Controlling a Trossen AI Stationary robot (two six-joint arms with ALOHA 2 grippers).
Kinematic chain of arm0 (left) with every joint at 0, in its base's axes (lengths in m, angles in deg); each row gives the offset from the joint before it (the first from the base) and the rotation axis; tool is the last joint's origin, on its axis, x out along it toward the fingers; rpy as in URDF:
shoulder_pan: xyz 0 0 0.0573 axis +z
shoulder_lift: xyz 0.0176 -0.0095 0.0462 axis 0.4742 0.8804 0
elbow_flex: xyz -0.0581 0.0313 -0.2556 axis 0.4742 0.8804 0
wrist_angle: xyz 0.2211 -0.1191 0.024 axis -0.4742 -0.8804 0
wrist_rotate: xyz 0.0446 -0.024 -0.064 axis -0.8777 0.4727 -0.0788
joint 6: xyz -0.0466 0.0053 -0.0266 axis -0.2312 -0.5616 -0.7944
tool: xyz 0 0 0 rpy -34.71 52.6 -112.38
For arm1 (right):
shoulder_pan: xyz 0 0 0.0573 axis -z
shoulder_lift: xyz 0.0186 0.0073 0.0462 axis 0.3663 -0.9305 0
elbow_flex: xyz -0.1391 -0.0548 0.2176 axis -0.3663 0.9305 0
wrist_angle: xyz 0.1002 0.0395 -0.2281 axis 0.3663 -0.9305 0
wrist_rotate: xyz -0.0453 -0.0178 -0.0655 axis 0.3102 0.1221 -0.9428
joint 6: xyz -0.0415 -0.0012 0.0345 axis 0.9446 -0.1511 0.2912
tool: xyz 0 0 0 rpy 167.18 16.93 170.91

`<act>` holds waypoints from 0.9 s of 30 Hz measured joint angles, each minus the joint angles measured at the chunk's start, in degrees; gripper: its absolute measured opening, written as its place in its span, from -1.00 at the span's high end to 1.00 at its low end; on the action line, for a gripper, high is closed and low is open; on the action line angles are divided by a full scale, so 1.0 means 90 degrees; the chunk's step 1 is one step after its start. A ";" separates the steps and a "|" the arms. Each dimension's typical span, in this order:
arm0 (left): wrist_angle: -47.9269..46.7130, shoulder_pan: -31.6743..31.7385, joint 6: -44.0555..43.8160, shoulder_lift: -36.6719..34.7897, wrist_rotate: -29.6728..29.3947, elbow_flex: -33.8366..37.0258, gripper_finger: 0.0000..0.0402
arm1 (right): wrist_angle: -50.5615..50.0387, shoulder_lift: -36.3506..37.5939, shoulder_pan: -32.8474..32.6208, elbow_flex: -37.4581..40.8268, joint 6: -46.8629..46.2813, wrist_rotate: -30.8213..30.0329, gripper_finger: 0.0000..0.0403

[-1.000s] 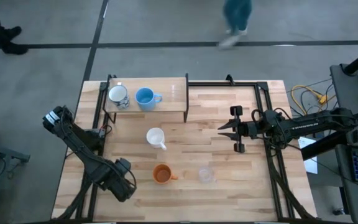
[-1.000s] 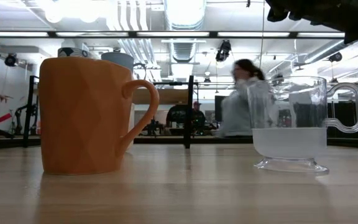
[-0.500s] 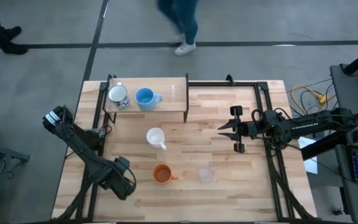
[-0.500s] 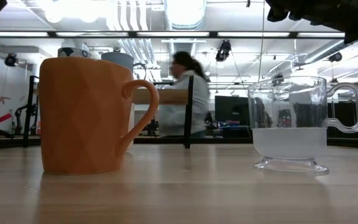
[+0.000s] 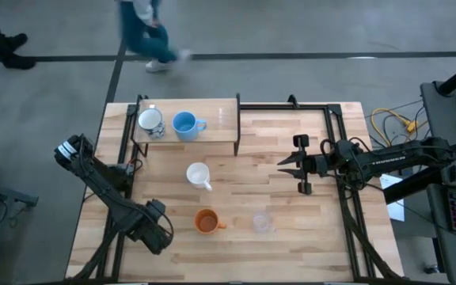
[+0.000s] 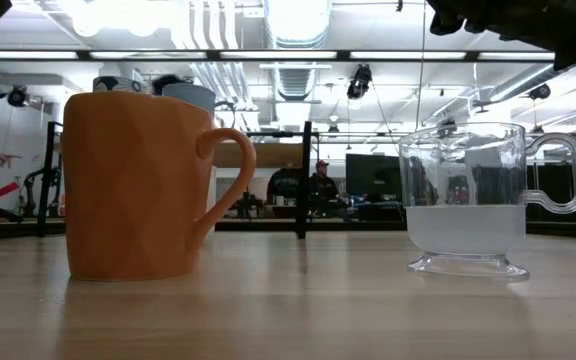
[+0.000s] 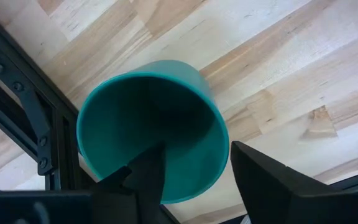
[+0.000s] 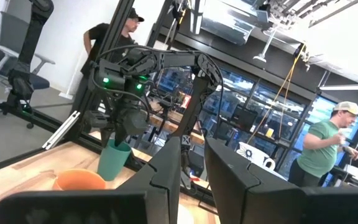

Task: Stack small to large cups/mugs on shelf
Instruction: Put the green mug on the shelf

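My left gripper point(image 5: 153, 229) is near the table's near left corner, part open around the dark green cup's rim. The wrist hides this cup in the high view, but it shows in the right wrist view point(image 8: 112, 160). My right gripper point(image 5: 285, 165) hangs nearly closed and empty over the table's right half. The orange mug point(image 5: 206, 222) and the clear cup point(image 5: 262, 223) stand near the front. The white mug point(image 5: 199, 174) is mid-table. The dark-patterned white cup point(image 5: 150, 121) and the light blue cup point(image 5: 184, 124) stand on the shelf point(image 5: 212, 134). My left gripper straddles the green cup's rim wall point(image 7: 222, 149), not yet gripping it, with one finger point(image 7: 151, 168) inside the cup and the other point(image 7: 260, 180) outside. The fingers come from above, pointing down. The cup is upright, mouth up. I cannot tell whether its base rests on the table.
Black frame rails point(image 5: 347, 190) run along the table's left and right sides. Bare wood lies between the white mug and my right gripper. People are in the room beyond the table's far edge point(image 5: 145, 32).
My left gripper has moved slightly; neither my right gripper nor any cup has visibly moved. A person beyond the table's far edge has walked from right to left.
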 joint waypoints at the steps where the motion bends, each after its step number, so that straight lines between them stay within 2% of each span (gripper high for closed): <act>1: 0.0001 0.0000 0.0000 0.0000 0.0000 0.0000 0.22 | 0.0000 0.0000 0.0000 0.0000 0.0000 0.0000 0.66; 7: 0.0046 0.0000 0.0001 0.0000 0.0002 0.0000 0.41 | 0.0000 0.0000 0.0000 0.0000 -0.0002 0.0000 0.66; 15: 0.0203 0.0000 0.0014 0.0000 0.0002 -0.0005 0.56 | -0.0002 -0.0001 0.0000 0.0000 -0.0002 0.0000 0.66; 27: 0.0188 0.0000 0.0014 0.0000 0.0000 0.0002 0.60 | -0.0002 0.0000 0.0000 0.0000 -0.0002 0.0000 0.66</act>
